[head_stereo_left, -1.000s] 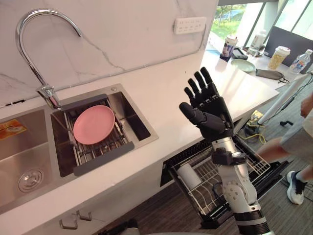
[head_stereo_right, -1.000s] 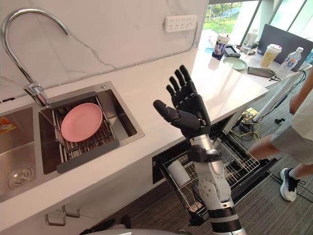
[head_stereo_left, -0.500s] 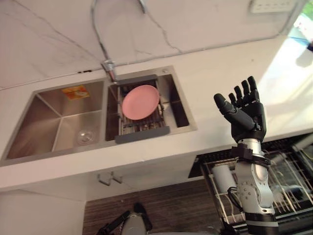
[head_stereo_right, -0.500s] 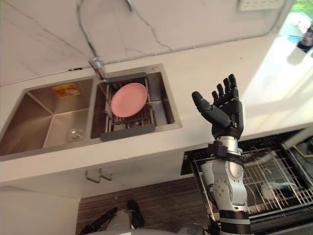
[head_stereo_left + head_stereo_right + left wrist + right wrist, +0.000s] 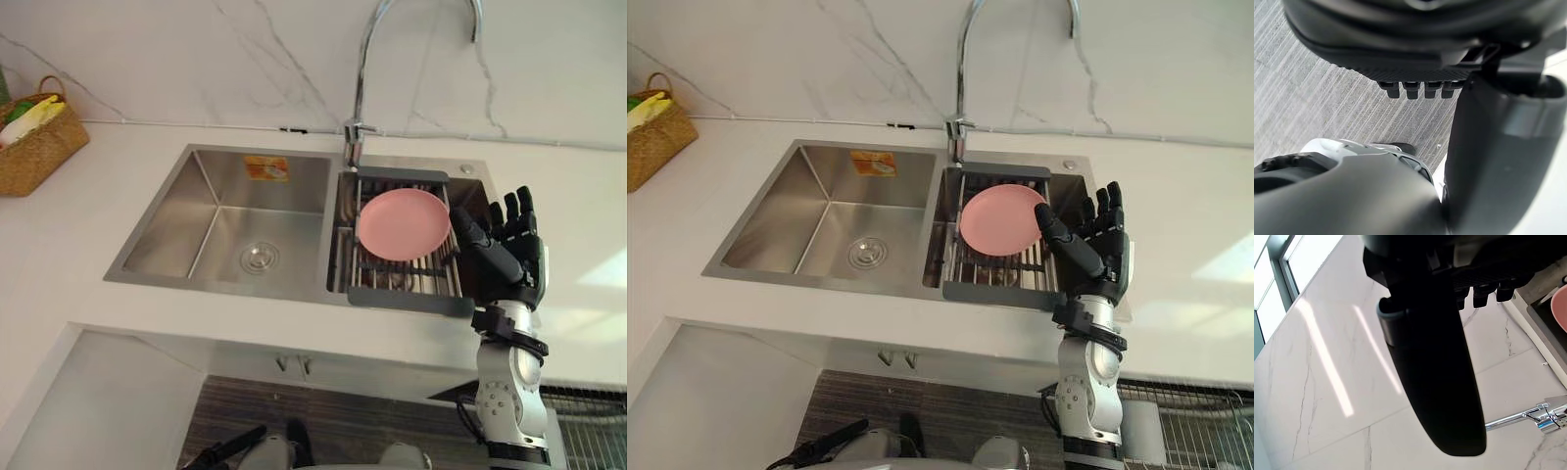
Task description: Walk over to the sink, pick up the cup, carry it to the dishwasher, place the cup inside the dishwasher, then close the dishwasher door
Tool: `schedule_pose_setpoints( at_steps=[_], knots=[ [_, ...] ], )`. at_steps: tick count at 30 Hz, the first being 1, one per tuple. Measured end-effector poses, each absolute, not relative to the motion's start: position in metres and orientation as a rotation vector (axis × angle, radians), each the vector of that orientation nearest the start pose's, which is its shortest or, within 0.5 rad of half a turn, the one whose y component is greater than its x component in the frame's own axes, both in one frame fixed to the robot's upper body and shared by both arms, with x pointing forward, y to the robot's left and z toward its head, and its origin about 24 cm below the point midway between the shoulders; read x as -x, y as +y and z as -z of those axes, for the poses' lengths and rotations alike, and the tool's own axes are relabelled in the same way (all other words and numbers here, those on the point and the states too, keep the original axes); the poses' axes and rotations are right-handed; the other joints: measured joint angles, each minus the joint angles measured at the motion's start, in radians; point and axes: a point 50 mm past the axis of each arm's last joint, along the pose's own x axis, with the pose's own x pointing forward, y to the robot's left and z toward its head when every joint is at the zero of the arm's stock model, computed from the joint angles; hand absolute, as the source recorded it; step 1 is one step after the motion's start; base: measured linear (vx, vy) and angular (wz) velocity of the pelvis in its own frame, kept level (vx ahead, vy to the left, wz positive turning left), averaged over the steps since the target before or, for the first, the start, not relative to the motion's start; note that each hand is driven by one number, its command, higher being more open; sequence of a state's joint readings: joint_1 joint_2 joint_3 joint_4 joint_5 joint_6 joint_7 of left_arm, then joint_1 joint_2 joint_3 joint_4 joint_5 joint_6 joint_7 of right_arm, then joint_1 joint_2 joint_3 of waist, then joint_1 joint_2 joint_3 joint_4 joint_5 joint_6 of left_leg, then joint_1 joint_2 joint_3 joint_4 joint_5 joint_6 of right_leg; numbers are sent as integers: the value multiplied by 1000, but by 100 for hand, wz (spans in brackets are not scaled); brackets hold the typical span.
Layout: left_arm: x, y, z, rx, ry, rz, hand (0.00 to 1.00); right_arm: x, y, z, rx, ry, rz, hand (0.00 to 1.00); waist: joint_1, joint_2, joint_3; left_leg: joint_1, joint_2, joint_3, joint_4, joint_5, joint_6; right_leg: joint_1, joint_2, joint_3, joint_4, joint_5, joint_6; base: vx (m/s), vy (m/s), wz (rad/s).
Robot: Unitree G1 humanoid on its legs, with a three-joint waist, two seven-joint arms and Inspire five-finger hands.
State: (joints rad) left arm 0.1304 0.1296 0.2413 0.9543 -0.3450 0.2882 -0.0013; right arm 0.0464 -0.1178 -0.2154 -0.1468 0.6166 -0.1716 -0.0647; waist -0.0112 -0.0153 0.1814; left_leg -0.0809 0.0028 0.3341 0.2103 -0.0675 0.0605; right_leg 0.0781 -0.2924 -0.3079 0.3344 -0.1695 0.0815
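White marble wall, white surface point(image 5: 88, 220) with a double steel sink point(image 5: 167, 225) set in it. Tall faucet point(image 5: 358, 127) stands between the basins. Left basin bare down to the drain. Right basin has a dark rack point(image 5: 407, 299) with a pink plate point(image 5: 404, 223) lying on it. Wicker basket point(image 5: 39, 147) at the far left, well apart from the sink.

Right hand point(image 5: 514, 259) is raised just beside the sink's right end, fingers straight and spread, thumb out, holding nothing. Left hand point(image 5: 1400, 39) hangs low over the striped floor point(image 5: 1327, 98), fingers look relaxed, nothing in it.

Cup: a pale cylinder point(image 5: 1139, 431) lies in the dishwasher rack point(image 5: 1200, 426) at the lower right corner of the right eye view, below the surface edge. It's cut by the frame, so perhaps another cup, not certain.

Judged step: turning to the sink, cup pick-up is still to come. The head faces the sink and the dishwasher sits off at the lower right, so keep facing the sink and move up to it for the pick-up first. Once the cup is in the dishwasher, bring the right arm down clear of the surface edge, well away from the plate. Check the rack is fully in so the cup can't catch the door. Keep the fingers straight, lay them flat on the door front, push evenly and slowly until it seats. No grip needed. Main risks are hitting the surface edge on the way down and pushing off-centre so the door doesn't latch
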Motion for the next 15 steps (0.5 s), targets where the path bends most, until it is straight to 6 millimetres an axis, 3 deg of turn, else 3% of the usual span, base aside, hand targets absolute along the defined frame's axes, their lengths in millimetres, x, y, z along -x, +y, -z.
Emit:
schedule_pose_setpoints(
  at_steps=[2,4,7,8,10,12,13,14,15],
  knots=[
    [-65,221,162,448,1263,-487,100,-231,-239,-87,-470,-338,312,100,1,-5,2,-25,9,-27,26,-15,0,21,19,-9,-31,9,15,161,-87,32],
    [-62,222,162,461,1254,-482,100,-228,-247,-85,-470,-333,371,100,1,-10,5,-14,17,-44,41,-34,-5,14,23,-2,33,13,17,129,-41,24],
    [-62,223,161,349,1239,-424,100,-223,-252,-85,-451,-354,434,100,0,-3,8,59,47,-49,12,-51,-7,-60,26,73,246,43,-50,121,-1,-4],
    [-62,226,161,322,1244,-416,100,-222,-252,-85,-445,-363,435,100,2,-3,10,86,66,-36,10,-64,-17,-74,34,76,249,-20,-33,98,-6,-35],
    [-61,230,160,312,1250,-418,100,-222,-252,-90,-440,-398,423,100,6,-8,7,103,91,-6,30,-88,-33,-119,37,73,188,-37,-23,92,-60,-47],
    [-60,236,159,293,1256,-418,100,-221,-252,-94,-419,-421,412,100,-2,-22,4,103,104,9,74,-116,-50,-130,46,59,43,21,-13,114,-132,-30],
    [-61,242,157,280,1256,-426,100,-221,-251,-97,-408,-434,405,100,-5,-45,3,98,103,13,113,-144,-66,-130,48,58,-46,125,17,93,-169,-16],
    [-61,242,157,282,1259,-430,100,-221,-252,-98,-402,-435,404,100,-7,-43,3,98,114,14,132,-158,-76,-110,54,62,-64,115,42,119,-199,-29],
    [-60,241,158,292,1269,-432,100,-221,-254,-99,-392,-433,400,100,-6,-26,-5,95,149,22,149,-172,-94,-91,90,69,-114,122,45,112,-169,-34]
  ],
)
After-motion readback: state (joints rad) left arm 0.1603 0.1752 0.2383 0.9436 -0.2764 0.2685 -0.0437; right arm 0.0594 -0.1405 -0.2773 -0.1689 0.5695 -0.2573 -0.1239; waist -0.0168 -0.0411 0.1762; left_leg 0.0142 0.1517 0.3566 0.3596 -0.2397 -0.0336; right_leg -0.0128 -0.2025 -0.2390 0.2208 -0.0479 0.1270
